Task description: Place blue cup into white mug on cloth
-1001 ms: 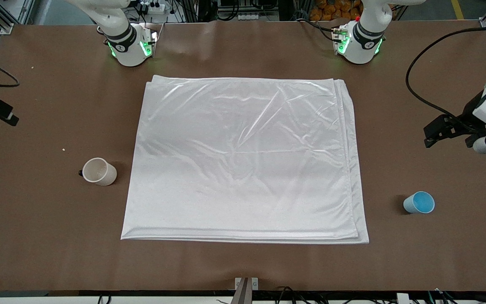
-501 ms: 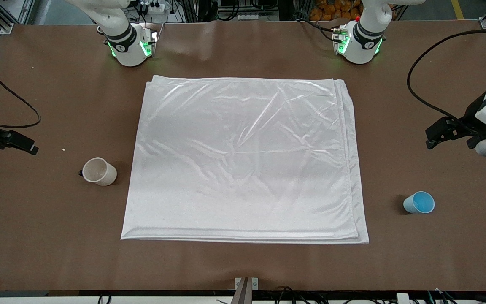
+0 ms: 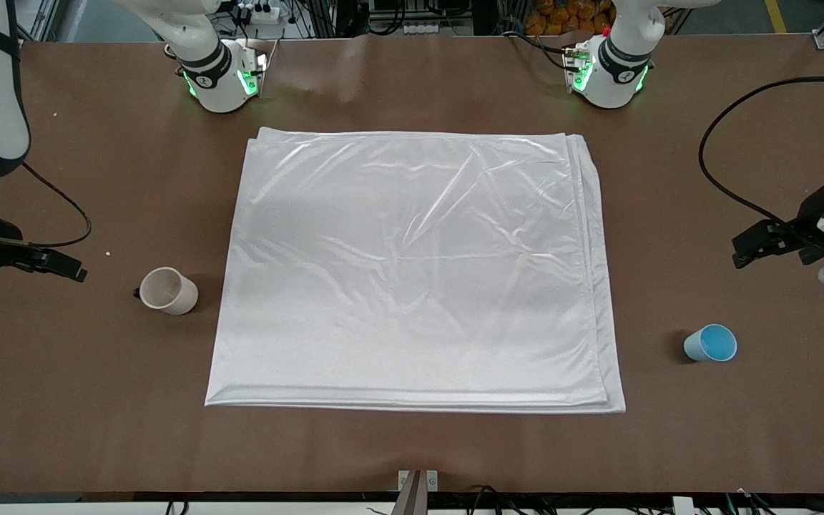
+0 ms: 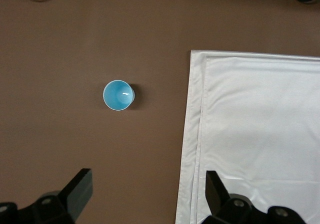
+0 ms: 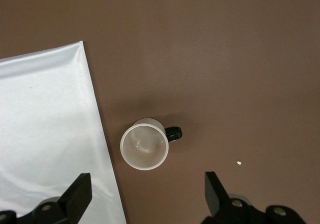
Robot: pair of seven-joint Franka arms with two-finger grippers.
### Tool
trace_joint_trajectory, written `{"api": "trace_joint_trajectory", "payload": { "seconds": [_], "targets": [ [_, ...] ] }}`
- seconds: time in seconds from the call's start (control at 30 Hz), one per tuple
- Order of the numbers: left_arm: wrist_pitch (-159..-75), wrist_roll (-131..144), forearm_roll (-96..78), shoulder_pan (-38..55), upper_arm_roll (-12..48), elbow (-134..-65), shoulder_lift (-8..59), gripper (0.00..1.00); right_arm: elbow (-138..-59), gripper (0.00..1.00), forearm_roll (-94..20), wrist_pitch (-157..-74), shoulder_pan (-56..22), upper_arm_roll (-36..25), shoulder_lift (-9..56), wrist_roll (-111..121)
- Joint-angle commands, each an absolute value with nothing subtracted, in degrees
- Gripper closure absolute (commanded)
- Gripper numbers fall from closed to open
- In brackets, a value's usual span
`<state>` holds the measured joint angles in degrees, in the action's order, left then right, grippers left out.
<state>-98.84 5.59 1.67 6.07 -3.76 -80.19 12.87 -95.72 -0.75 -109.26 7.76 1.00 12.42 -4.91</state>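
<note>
Below the gaping left pincer, the blue cup stands ungrasped.

both wrist views cut off the cloth at their edges; the speck is unidentifiable.

Bright even overhead light; glare on cloth; shadows seemingly soft.

right pincer swung in over the counter toward the white mug; left pincer drifted closer to the blue cup. Both wide.
</note>
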Motion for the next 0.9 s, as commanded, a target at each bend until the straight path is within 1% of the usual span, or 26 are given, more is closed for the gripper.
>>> {"api": "trace_joint_trajectory", "payload": {
  "seconds": [0.0, 0.13, 0.37, 0.5, 0.6, 0.87],
  "targets": [
    [-99.93, 5.27, 1.06, 5.45, -3.78, -79.54, 14.59, 0.0, -97.29, 0.01, -0.35, -113.01, 8.35, 1.32, 14.06, -4.22],
    [-100.55, 5.19, 0.88, 4.04, -3.6, -79.54, 16.52, 0.0, -98.88, 0.01, -0.35, -116.1, 8.61, 1.06, 15.29, -3.96],
    [-101.86, 4.22, 0.79, 2.55, -3.6, -79.54, 19.07, 0.0, -98.96, 0.01, -0.35, -117.33, 8.61, -0.44, 16.87, 2.1],
    [-102.74, 2.73, 0.7, 1.06, -3.6, -79.54, 20.56, 0.0, -99.05, 0.01, -0.35, -117.6, 8.7, -0.97, 17.05, 10.7],
    [-104.15, 1.59, 0.0, -0.09, -3.52, -79.54, 23.02, 0.0, -99.14, 0.0, -0.35, -118.21, 8.7, -2.11, 17.49, 16.86],
    [-108.63, -0.18, -2.72, -1.49, -3.52, -79.54, 27.95, 0.0, -99.23, 0.0, -0.35, -118.39, 8.88, -2.37, 17.93, 31.28]
  ]
}}
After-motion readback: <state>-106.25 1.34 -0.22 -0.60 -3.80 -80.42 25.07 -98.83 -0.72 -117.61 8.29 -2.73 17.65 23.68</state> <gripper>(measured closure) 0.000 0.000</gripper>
